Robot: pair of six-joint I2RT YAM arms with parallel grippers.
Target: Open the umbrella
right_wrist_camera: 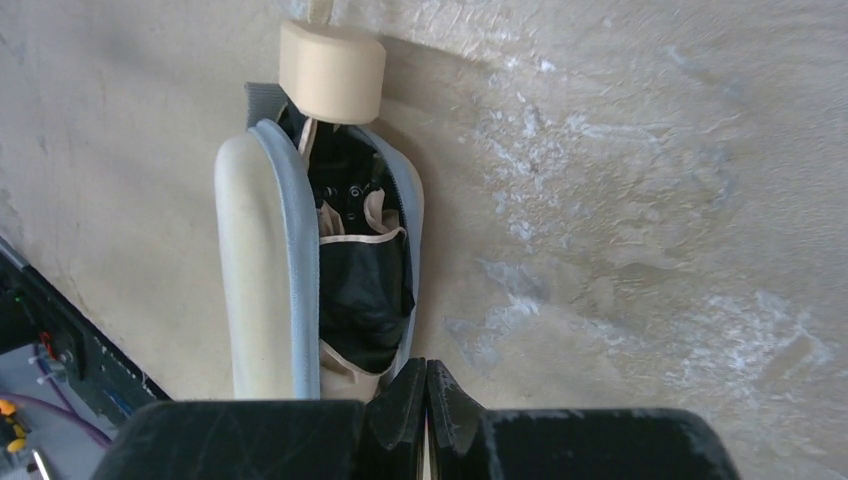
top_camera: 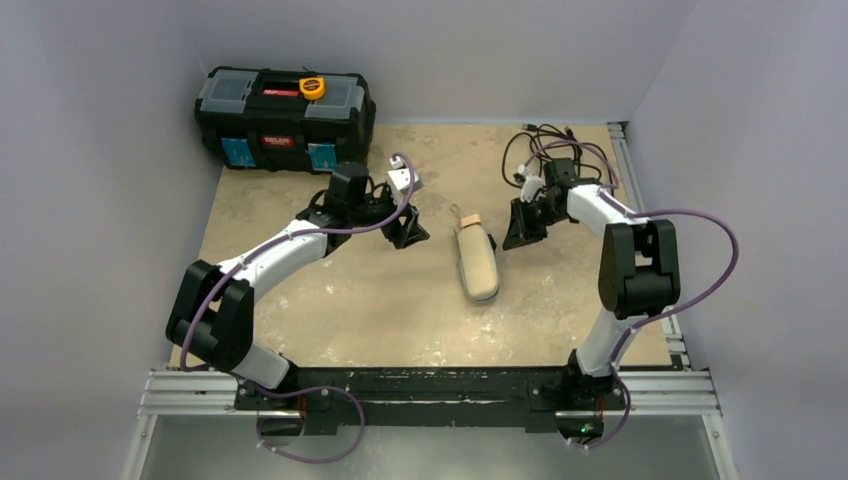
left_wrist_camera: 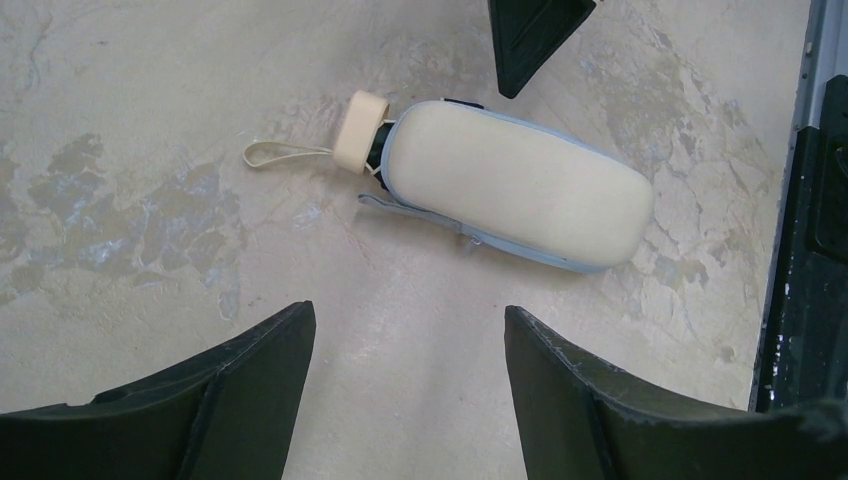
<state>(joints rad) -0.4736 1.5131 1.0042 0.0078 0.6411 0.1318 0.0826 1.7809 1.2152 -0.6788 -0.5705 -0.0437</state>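
The right fingers were pressed together, their tips right at the open edge of a case. It could not be told whether they pinched anything there. The left fingers were spread apart above bare surface, just beside the case and not touching it.

The case, cream with pale blue edging, lay flat near the middle of the surface, between the two arms. It was partly open along one side. Inside it sat the folded umbrella, showing black fabric with a tan edge. The umbrella's pale round knob stuck out of the case's far end, and a thin strap looped from the knob onto the surface.

A black toolbox stood in the far left corner, well apart, with its lid down and a yellow tape on top. Loose black cables lay at the far right, behind the right arm.

In the right wrist view, the fingers hid the case's near end. The rest of the umbrella stayed out of sight inside the case.
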